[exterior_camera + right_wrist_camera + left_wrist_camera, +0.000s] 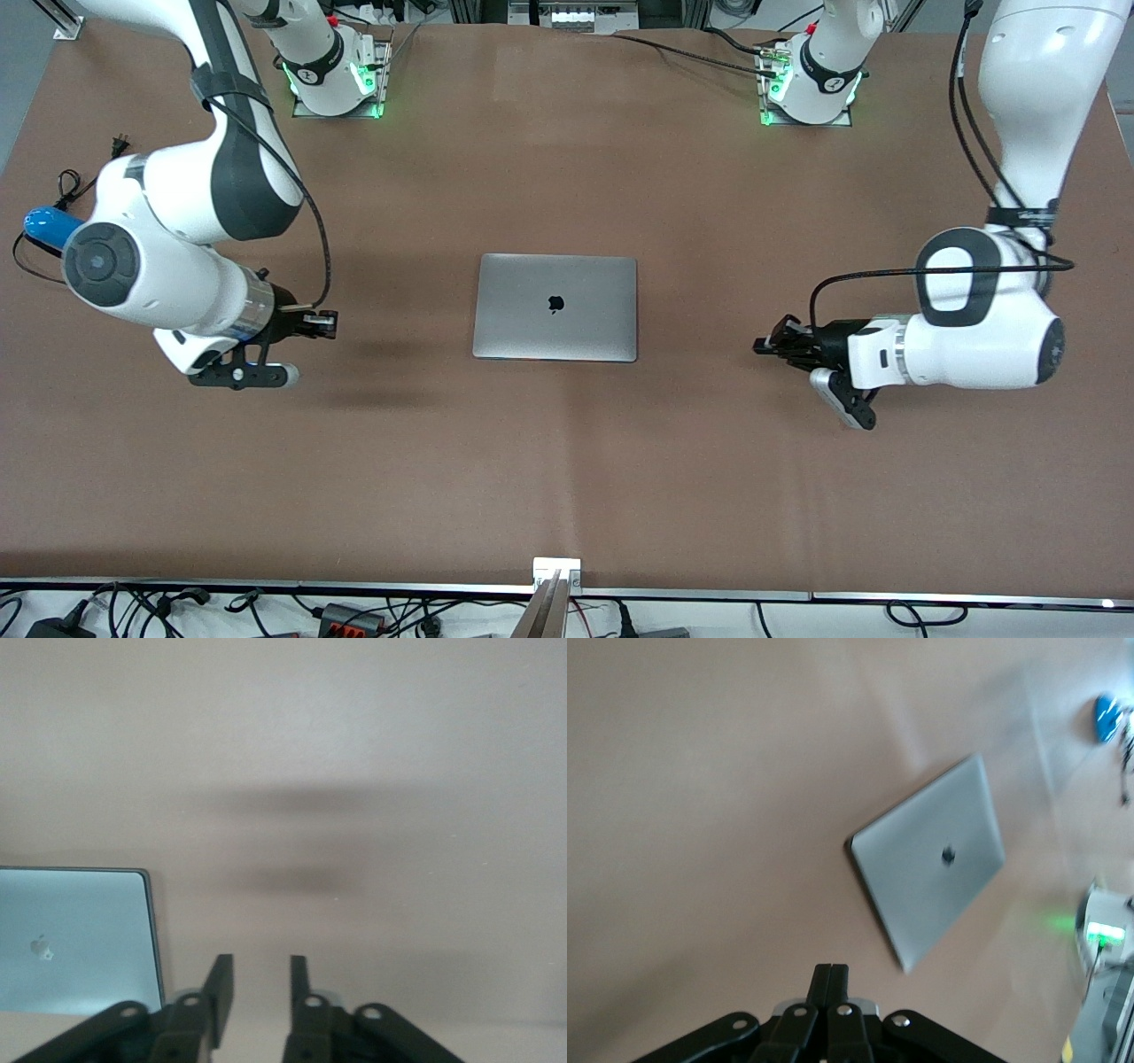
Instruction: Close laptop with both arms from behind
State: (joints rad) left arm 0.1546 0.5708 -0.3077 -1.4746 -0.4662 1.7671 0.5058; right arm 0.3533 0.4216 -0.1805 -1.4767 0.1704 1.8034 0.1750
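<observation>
The silver-grey laptop [555, 307] lies flat on the brown table with its lid down and the black apple logo facing up. It also shows in the left wrist view [930, 868] and in the right wrist view [75, 939]. My left gripper [760, 344] hangs over bare table toward the left arm's end, well apart from the laptop, its fingers shut and empty [831, 967]. My right gripper [332, 323] hangs over bare table toward the right arm's end, also apart from the laptop, its fingers open and empty [257, 961].
A blue object [49, 226] with black cables lies at the table edge at the right arm's end. The two arm bases [337, 71] [811, 84] with green lights stand along the table's edge farthest from the front camera. A metal bracket [556, 571] sits at the nearest edge.
</observation>
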